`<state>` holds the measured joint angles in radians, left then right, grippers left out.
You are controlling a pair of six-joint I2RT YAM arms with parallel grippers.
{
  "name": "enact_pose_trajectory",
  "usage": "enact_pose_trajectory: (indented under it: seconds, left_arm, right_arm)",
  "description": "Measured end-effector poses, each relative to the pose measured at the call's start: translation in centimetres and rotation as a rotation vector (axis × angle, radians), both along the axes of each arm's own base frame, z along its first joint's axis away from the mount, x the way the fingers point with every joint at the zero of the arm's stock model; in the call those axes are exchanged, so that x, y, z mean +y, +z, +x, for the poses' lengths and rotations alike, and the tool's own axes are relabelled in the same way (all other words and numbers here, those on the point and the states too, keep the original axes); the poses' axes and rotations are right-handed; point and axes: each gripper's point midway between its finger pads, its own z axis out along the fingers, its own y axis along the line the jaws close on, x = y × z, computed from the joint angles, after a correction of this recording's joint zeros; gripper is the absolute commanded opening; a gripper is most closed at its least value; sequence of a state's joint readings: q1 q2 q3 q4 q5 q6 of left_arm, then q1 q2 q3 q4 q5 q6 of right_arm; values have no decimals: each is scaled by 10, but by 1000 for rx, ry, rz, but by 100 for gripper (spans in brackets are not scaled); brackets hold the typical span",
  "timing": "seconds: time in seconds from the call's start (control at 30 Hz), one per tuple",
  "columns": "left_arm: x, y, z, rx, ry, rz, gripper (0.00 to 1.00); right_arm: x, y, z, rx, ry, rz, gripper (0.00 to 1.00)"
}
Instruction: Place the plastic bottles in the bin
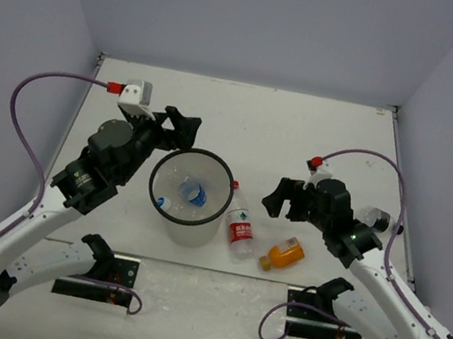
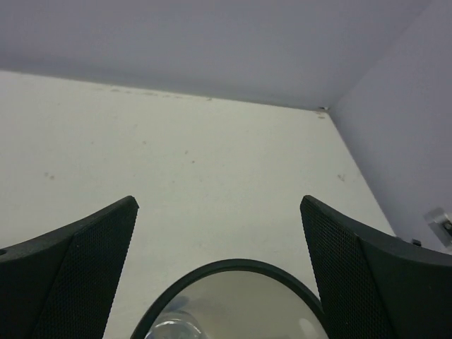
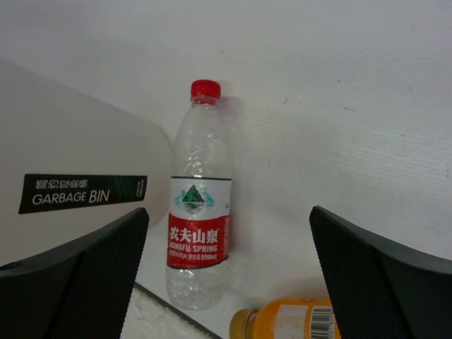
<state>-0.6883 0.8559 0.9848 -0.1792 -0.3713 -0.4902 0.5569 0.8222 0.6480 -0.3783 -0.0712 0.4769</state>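
Observation:
The bin [image 1: 189, 231] stands at the table's middle, a round translucent white bucket with a black rim [image 2: 233, 263]. Two clear plastic bottles lie inside it, one with a blue cap [image 1: 193, 193]. A red-capped bottle with a red-white label [image 1: 240, 223] [image 3: 199, 212] lies against the bin's right side. To its right lies a stubby orange bottle [image 1: 283, 254] [image 3: 289, 321]. My left gripper [image 1: 180, 126] [image 2: 219, 205] hangs open over the bin's far-left rim. My right gripper [image 1: 283, 204] [image 3: 229, 212] is open and empty, just right of the red-capped bottle and aimed at it.
Grey walls close in the table on three sides. A small clear object [image 1: 373, 217] shows behind the right arm; I cannot tell what it is. Purple cables [image 1: 38, 92] loop off both arms. A black "GARBAGE BIN" label [image 3: 81, 192] is on the bin's wall.

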Motion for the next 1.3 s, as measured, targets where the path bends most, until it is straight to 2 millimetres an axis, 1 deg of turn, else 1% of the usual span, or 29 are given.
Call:
enact_pose_trajectory:
  seconds: [0.1,0.13,0.17,0.23,0.27,0.3,0.37,0.47,0.57,0.67,0.73,0.77,0.87,1.0,1.13,1.2,1.3]
  left_arm:
    - [21,-31,16,98,105,56,100]
    - [30,-41,21,130,141,71,100]
    - [43,-51,26,157,181,78,100]
    - [76,-69,35,203,278,80,100]
    - [94,-79,37,228,336,83,100]
    - [108,-87,38,249,374,81,100]
    - [122,-102,38,286,402,67,100]
    - [150,-136,38,373,483,49,100]
    - [160,-175,32,479,518,49,100]
    - [162,-203,21,557,524,57,100]
    - [161,-209,16,573,518,55,100]
    - [161,-209,14,569,515,52,100]
    - [160,-198,12,529,510,35,100]
    - [161,-182,9,472,508,10,100]
    - [161,-178,6,453,507,-2,100]
    - [160,-180,5,460,508,-2,100]
    - [160,-181,4,465,507,-2,100]
  right_arm:
    - [21,-13,-9,34,83,-27,99]
    - [26,-18,-11,49,104,-37,99]
    - [32,-24,-13,67,124,-49,99]
    - [41,-34,-13,98,149,-71,99]
    - [45,-39,-13,112,158,-81,99]
    - [47,-44,-13,124,165,-90,99]
    - [52,-51,-14,144,175,-106,99]
    - [63,-61,-11,167,196,-127,99]
    - [74,-71,-11,187,220,-145,99]
    - [82,-81,-12,210,242,-158,99]
    - [87,-86,-11,223,250,-164,99]
    - [90,-89,-10,229,252,-168,99]
    - [95,-97,-7,245,253,-176,99]
    - [97,-109,-5,269,242,-188,99]
    - [99,-119,-4,282,226,-205,99]
    - [99,-124,-3,289,214,-217,95]
    - [99,-129,-2,298,202,-231,83]
